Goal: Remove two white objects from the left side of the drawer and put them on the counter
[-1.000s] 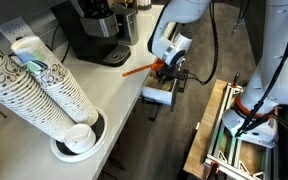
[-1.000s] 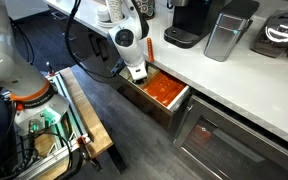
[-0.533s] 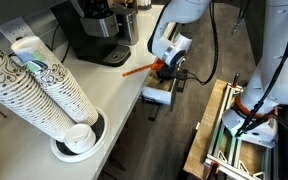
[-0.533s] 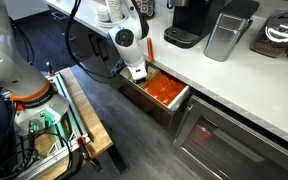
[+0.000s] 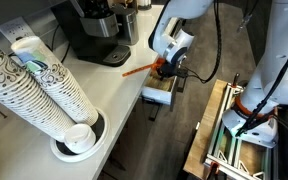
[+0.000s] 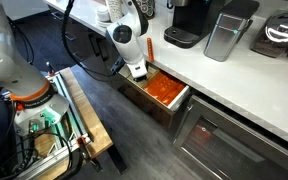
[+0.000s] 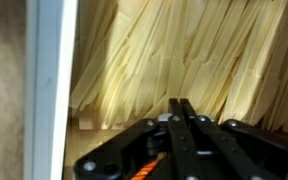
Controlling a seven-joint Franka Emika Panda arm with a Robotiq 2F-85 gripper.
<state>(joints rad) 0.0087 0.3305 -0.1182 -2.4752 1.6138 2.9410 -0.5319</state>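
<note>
The drawer (image 5: 160,97) is pulled out below the front edge of the counter (image 6: 246,88), and pale wooden cutlery is seen inside. The gripper (image 6: 137,72) is held over it, fingers clenched together on nothing. Print on the stacked cups (image 5: 39,85) cannot be read.
</note>
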